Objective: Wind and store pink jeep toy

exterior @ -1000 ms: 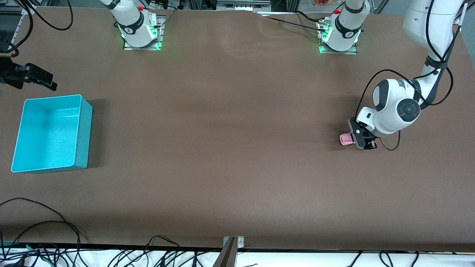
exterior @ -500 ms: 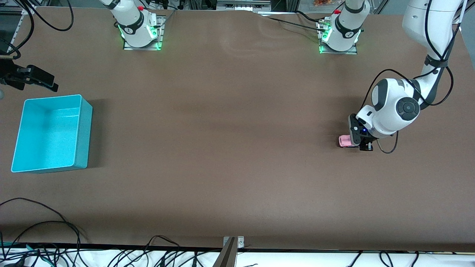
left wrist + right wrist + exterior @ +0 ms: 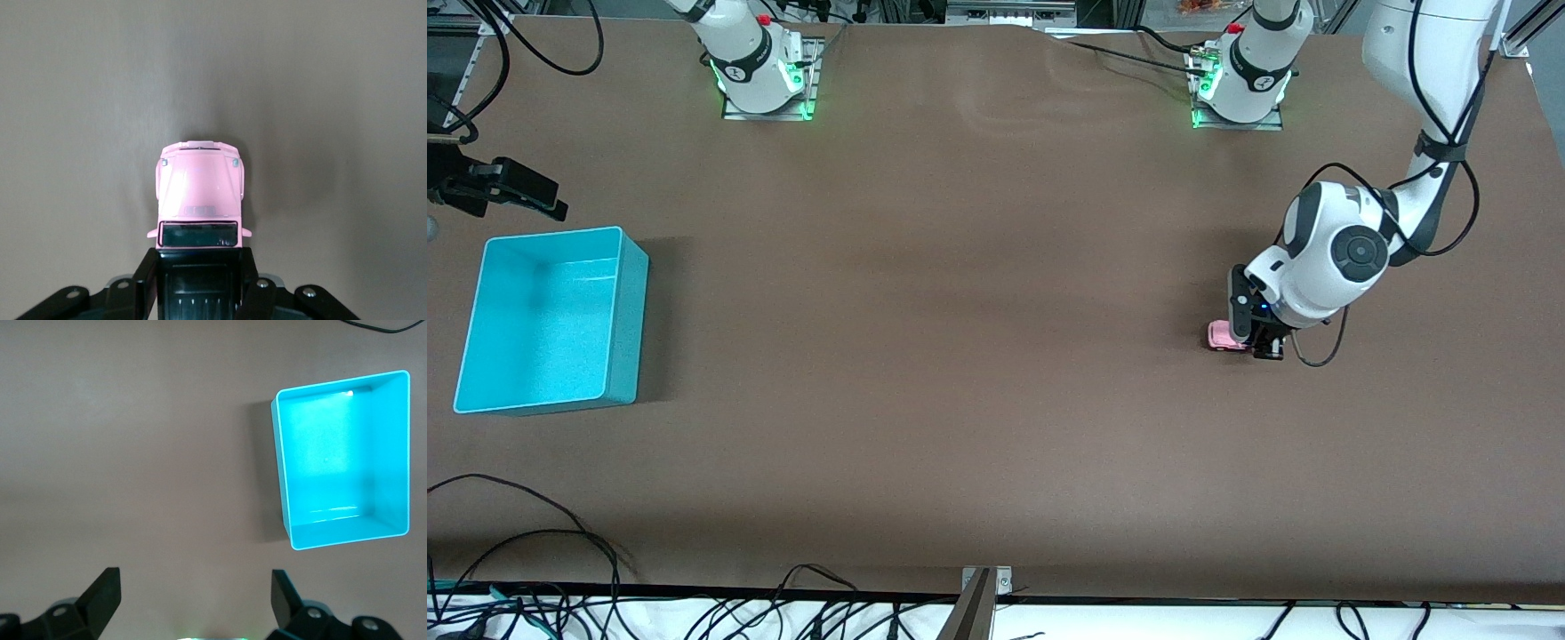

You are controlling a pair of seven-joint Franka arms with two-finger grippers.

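Note:
The pink jeep toy [image 3: 1221,336] sits on the brown table toward the left arm's end. My left gripper [image 3: 1254,342] is shut on its black roofed rear end, low at the table. In the left wrist view the pink jeep toy [image 3: 199,193] points away from the fingers [image 3: 148,277], which clasp both sides of its black roof. My right gripper [image 3: 516,191] is open and empty, up in the air beside the turquoise bin [image 3: 627,311]. The right wrist view shows its wide-apart fingers [image 3: 100,593] and the turquoise bin [image 3: 393,453], which has nothing in it.
The two arm bases [image 3: 760,76] stand on the table at the end farthest from the front camera. Loose black cables [image 3: 534,569] lie along the table edge nearest the front camera. A metal bracket [image 3: 983,587] sits at that edge.
My left gripper has slid along the table toward the right arm's end, dragging the pink jeep toy with it. The right arm has hardly moved.

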